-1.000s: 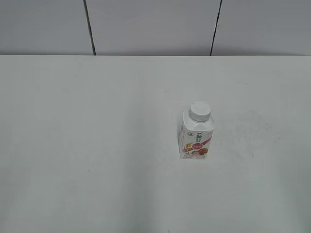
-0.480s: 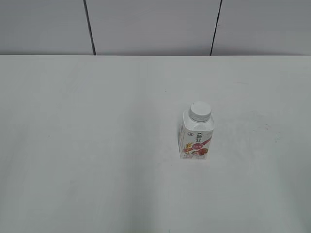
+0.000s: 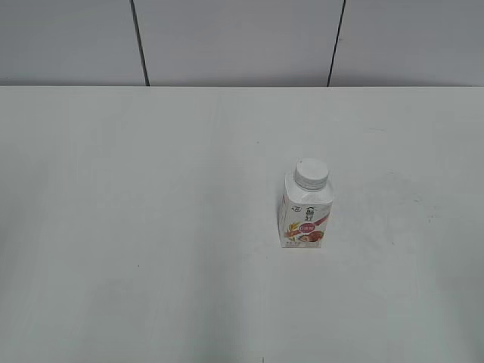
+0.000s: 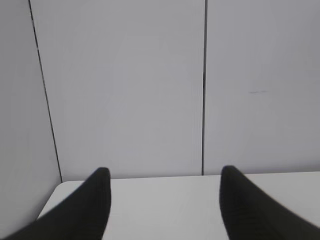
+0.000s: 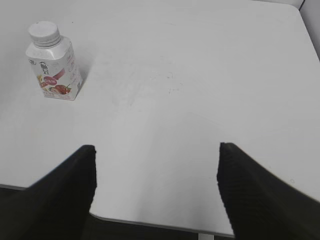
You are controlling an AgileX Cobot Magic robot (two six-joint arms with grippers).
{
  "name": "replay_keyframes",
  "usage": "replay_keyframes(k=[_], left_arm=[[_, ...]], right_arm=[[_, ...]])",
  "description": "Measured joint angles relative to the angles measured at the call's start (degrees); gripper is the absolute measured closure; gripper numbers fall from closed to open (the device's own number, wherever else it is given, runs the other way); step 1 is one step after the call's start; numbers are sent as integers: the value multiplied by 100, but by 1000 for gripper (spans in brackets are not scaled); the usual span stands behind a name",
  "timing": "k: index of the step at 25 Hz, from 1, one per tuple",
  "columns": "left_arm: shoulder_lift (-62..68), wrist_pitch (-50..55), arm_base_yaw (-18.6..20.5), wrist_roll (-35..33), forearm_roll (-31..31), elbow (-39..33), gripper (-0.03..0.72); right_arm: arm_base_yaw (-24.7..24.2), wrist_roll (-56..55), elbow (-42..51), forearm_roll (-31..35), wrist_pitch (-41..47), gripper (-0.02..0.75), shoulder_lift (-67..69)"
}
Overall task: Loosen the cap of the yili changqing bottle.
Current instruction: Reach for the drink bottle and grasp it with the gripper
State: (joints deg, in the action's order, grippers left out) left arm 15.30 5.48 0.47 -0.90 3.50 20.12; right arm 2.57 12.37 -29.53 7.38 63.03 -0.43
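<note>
Right gripper (image 5: 156, 165) hangs above the near edge of the tabletop (image 5: 190, 90), fingers wide apart, nothing between them. Left gripper (image 4: 162, 197) likewise spread and empty; its camera faces the back wall (image 4: 125, 85) over the far corner of the tabletop, bottle not in its view. Neither arm shows in the exterior view. Bottle (image 3: 306, 215) stands upright on the tabletop, a little right of centre, well apart from both grippers; in the right wrist view it sits far off to the upper left (image 5: 54, 67). Cap (image 3: 311, 174) is seated on the neck, apparently fully screwed on. Nothing else on the tabletop. Judgement: task not yet started. Bottle looks small and light, with thin walls that would likely dent under a hard squeeze; glossy printed faces may be slippery. Being light, it will probably spin or tip unless one gripper braces it. Best hold looks to be across two flat sides of the squarish body, below the sloped shoulders. The other gripper should close on the ribbed side of the cap, where the ridges give purchase, and twist about the neck axis.
</note>
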Motion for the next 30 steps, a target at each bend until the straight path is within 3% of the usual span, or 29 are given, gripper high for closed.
replay_keyframes(k=[16, 30], left_arm=[[3678, -3011, 0, 0, 55, -92, 322], [5820, -5003, 0, 0, 56, -96, 335]], right_arm=[[0, 0, 0, 0, 0, 146, 0], [0, 0, 0, 0, 0, 146, 0]])
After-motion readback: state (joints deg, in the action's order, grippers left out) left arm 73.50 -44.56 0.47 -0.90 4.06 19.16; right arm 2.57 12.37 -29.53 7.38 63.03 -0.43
